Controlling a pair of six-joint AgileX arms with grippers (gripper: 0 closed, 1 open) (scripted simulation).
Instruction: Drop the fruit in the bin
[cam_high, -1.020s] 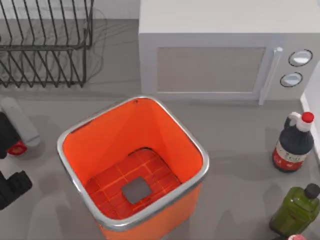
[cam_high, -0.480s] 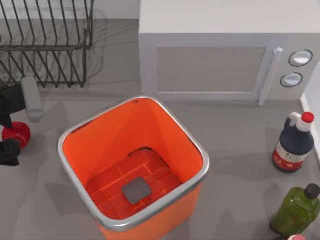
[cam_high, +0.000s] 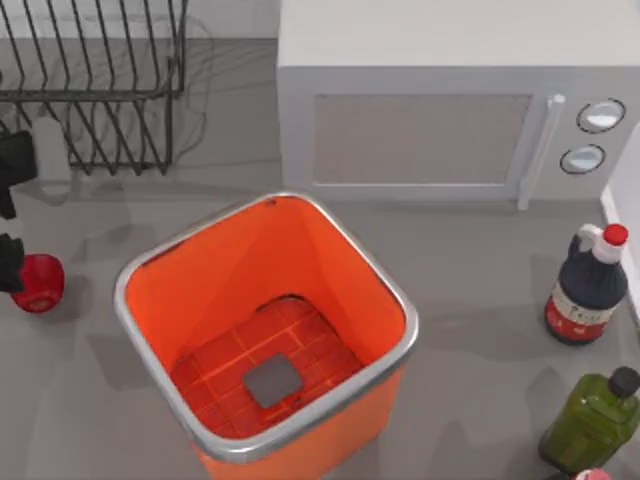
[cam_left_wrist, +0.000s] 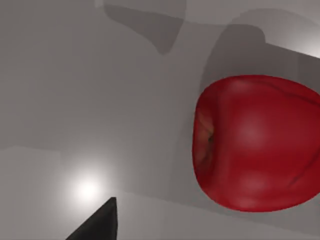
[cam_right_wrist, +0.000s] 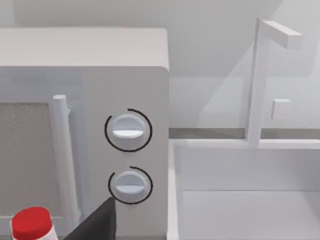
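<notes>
Left tool at table's left edge, clamped on fruit, beside bin; no legible writing.

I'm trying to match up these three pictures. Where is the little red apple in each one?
Top view: the apple sits at the far left edge, left of the orange bin, on the grey table.
Left wrist view: apple close up, over the same table.
Right wrist view: not in it.
Shared landmark: the grey table.

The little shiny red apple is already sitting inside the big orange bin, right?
No. In the top view the small glossy red round fruit sits on the grey table left of the large orange square bin, outside its silver rim, beside the left end effector. The bin holds nothing.
</notes>
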